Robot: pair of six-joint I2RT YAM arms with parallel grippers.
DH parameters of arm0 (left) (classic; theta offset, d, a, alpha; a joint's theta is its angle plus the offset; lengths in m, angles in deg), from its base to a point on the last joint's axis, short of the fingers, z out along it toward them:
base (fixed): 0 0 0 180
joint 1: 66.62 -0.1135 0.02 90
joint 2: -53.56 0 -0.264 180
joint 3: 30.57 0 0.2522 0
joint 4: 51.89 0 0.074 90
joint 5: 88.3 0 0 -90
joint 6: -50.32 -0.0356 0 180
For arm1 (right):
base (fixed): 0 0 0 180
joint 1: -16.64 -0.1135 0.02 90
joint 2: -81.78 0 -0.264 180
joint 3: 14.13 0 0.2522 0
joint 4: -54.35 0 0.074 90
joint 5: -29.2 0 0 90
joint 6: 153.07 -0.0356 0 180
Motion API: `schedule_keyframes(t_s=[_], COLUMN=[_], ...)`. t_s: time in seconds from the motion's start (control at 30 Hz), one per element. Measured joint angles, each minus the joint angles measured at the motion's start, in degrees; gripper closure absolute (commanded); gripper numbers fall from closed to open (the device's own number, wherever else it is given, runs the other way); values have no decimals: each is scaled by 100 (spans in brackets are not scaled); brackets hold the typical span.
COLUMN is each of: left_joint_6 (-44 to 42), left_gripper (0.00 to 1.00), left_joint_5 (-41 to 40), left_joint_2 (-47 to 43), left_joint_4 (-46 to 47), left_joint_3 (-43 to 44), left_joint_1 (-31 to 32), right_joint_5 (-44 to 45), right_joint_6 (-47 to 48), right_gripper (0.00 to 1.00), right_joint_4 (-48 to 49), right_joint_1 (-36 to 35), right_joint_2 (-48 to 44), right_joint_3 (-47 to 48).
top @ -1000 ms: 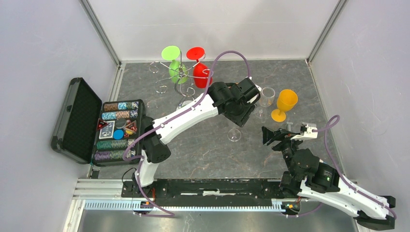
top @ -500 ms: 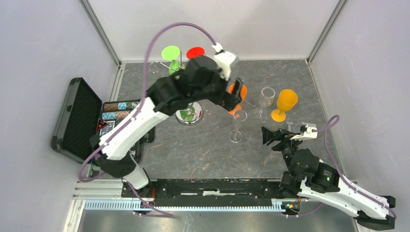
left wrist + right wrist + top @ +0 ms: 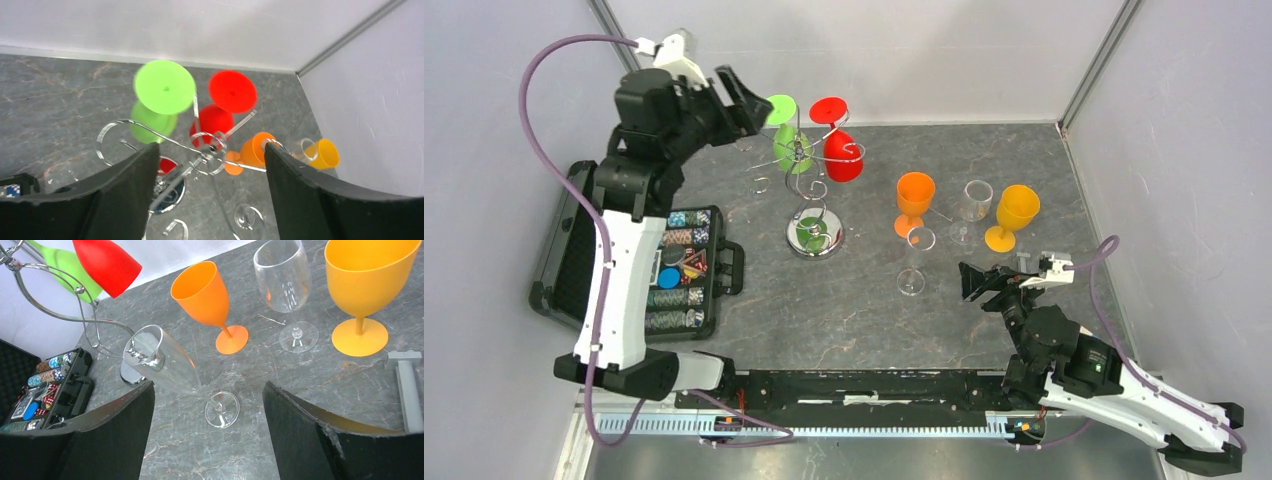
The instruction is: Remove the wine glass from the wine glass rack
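The rack (image 3: 815, 238) holds a green glass (image 3: 778, 110) and a red glass (image 3: 842, 157) upside down on its top arms. The left gripper (image 3: 746, 103), wide open and empty, hangs high beside the rack's green side. I think it should close softly on the green stem and slide it out along the wire.

On the left of the dark grey marbled tabletop (image 3: 844, 310) you have an open black hard case (image 3: 574, 245), its foam-lined lid thrown back toward the left wall. Its tray holds rows of striped poker chips (image 3: 662, 221) set on edge. A blue round disc (image 3: 669, 278) and a red triangular piece (image 3: 636, 261) lie between the rows. Toward the right you'll see a small grey T-shaped block (image 3: 407, 382) lying flat on the tabletop. White panels (image 3: 874, 50) close in the back and sides.
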Motion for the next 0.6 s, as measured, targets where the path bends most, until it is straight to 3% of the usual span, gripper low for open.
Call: schedule_keyframes(t_s=[0.2, 0.6], left_joint_6=[710, 990], left_gripper=[25, 29], left_joint_5=[1141, 1869], left_joint_2=[557, 2184], left_joint_4=[229, 227], left_joint_3=[0, 763], left_joint_1=[-1285, -1552], right_joint_5=[-149, -243], right_joint_6=[-15, -35], right_gripper=[17, 17], right_joint_4=[155, 208], right_joint_1=[0, -2], right_joint_2=[190, 310], right_joint_3=[0, 0])
